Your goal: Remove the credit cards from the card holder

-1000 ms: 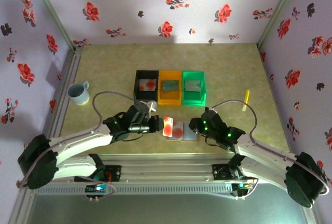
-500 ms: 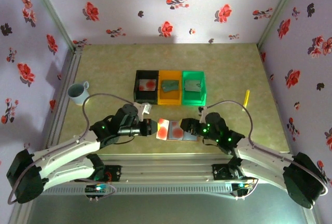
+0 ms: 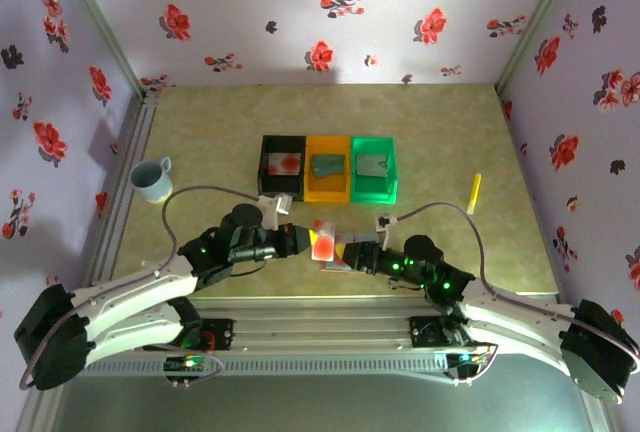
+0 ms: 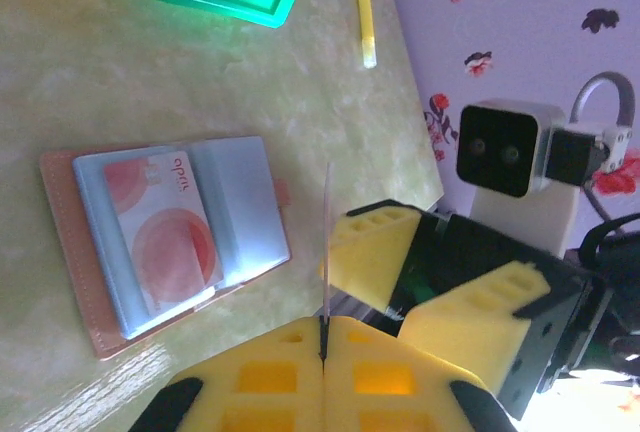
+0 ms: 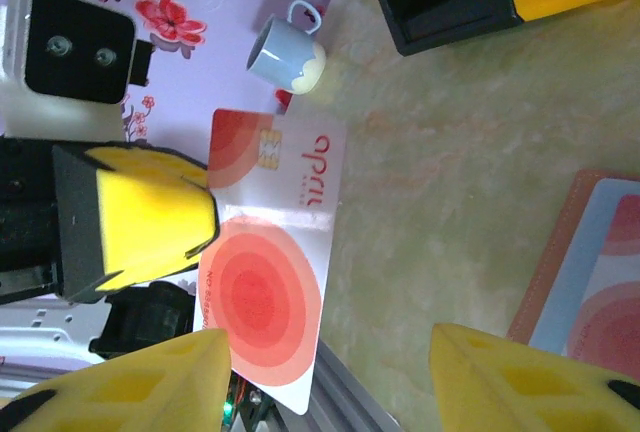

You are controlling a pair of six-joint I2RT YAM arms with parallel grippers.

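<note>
The card holder [image 4: 245, 202] lies flat and open on the table [image 3: 200, 122], close to its near edge at abt mid-width. Its blue-grey inside faces up w/ the pinkish-tan cover showing round the rim. I reckon it's laid that way so the sleeves face the arms and a card can slide out sideways. The left gripper [image 4: 322, 344] is clamped on the held card [image 5: 270, 252], pinching one edge. The card is off the table and edge-on to my left wrist cam, and most of it hangs free, which I judge suits a drop into a bin. The right gripper [image 3: 352, 255] is raised close to the left one, jaws opening at the held card. I can't tell if it touches; prob it's there to take the card from the left gripper. Beyond the holder, at the table's middle, the black bin [image 3: 282, 140], orange bin [image 3: 327, 140] and green bin [image 3: 374, 141] stand side by side. The black one has a binned card [image 3: 286, 164] w/ a red blotch in it, so I take the bins as drop spots. The mug [image 3: 152, 180] stands by the left edge, well apart from the work. A second card [image 4: 165, 247] sits in the holder's sleeve, so the job's not done. The yellow stick [image 3: 474, 192] lies toward the right edge, out of the way.
</note>
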